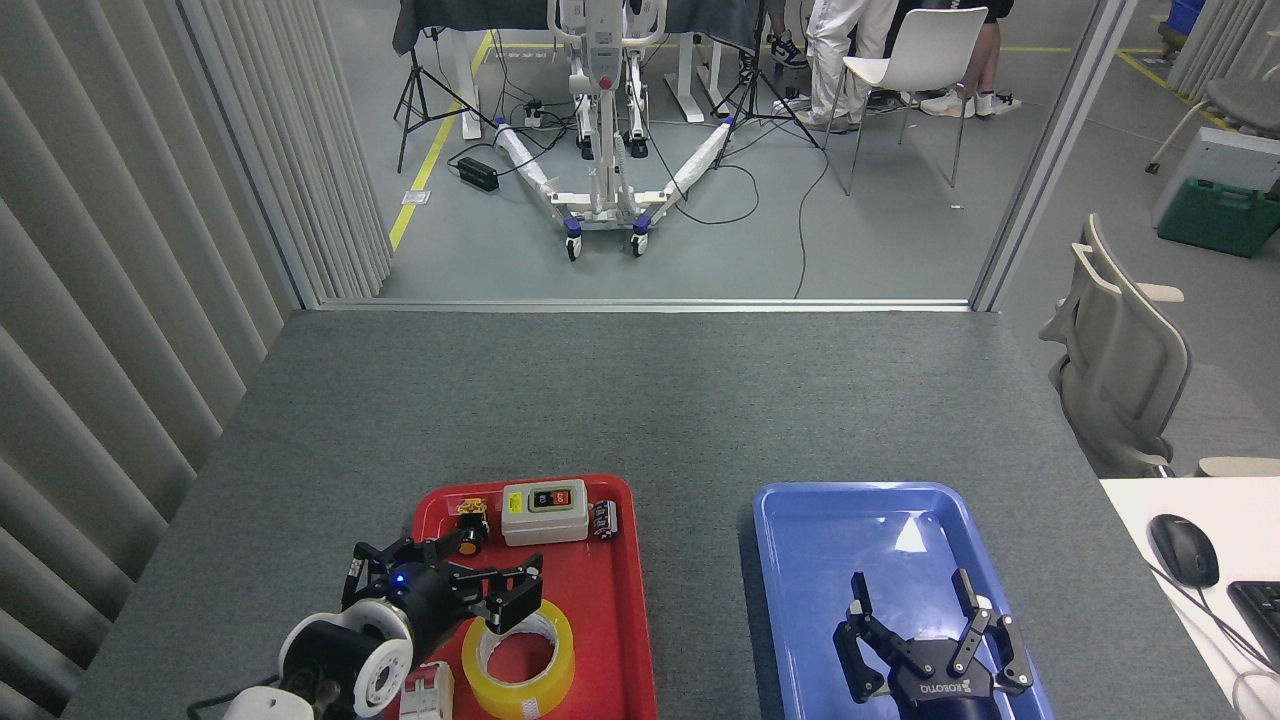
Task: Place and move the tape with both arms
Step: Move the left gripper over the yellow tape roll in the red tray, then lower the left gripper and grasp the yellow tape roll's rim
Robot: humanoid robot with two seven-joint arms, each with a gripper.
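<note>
Left gripper (478, 578) over tape (518, 658)

ROBOTIQ, seen inverted, on right gripper (925, 625) palm

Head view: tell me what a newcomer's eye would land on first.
Two bright trays on the grey table: a red tray at near left and a blue tray at near right. In the red one lies the yellow tape, with the left gripper open right over its far-left rim. The right gripper is open over the blue tray.
</note>
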